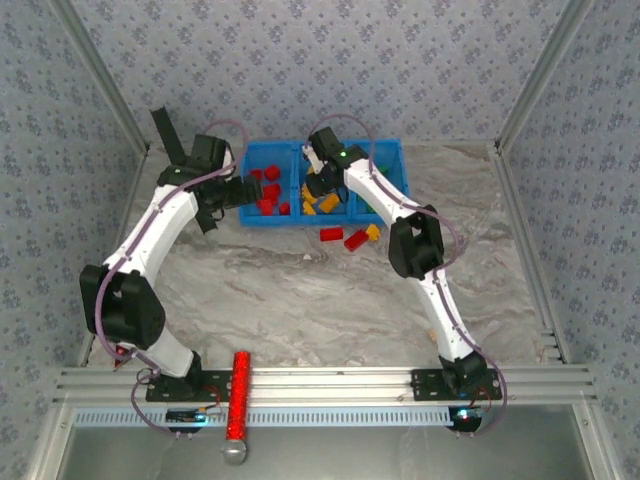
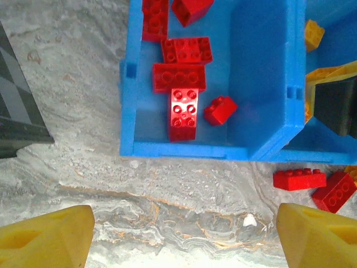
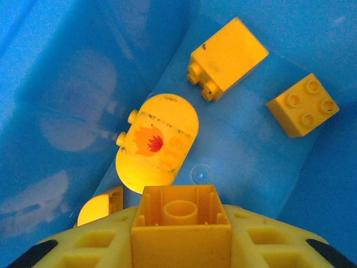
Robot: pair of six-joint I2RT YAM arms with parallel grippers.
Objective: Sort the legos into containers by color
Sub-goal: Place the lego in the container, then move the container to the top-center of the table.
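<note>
While the right tool [image 3: 181, 254] clenches a yellow brick [image 3: 181, 223] above other yellow bricks [image 3: 228, 56] in the blue bin [image 3: 67, 84], apparently low enough, a straight release should do; the left tool [image 2: 184, 240] hangs open.

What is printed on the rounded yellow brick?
The rounded yellow brick bears a red-orange flame mark; clearest in right wrist view.

Left gripper [image 2: 178, 240] jaws over table [image 2: 83, 145], just short of bin [image 2: 184, 149]. Straight ahead: left compartment, brick cluster [image 2: 179, 77] inside (several touching). Ahead-right, on table just before bin front wall: two loose bricks [image 2: 299, 178]. Right gripper [image 3: 181, 251] down in middle compartment, held brick [image 3: 181, 226] between jaws. Rounded piece [image 3: 157, 144] just ahead, two bricks [image 3: 228, 56] farther ahead-right, one piece [image 3: 101, 206] at jaws' left.
</note>
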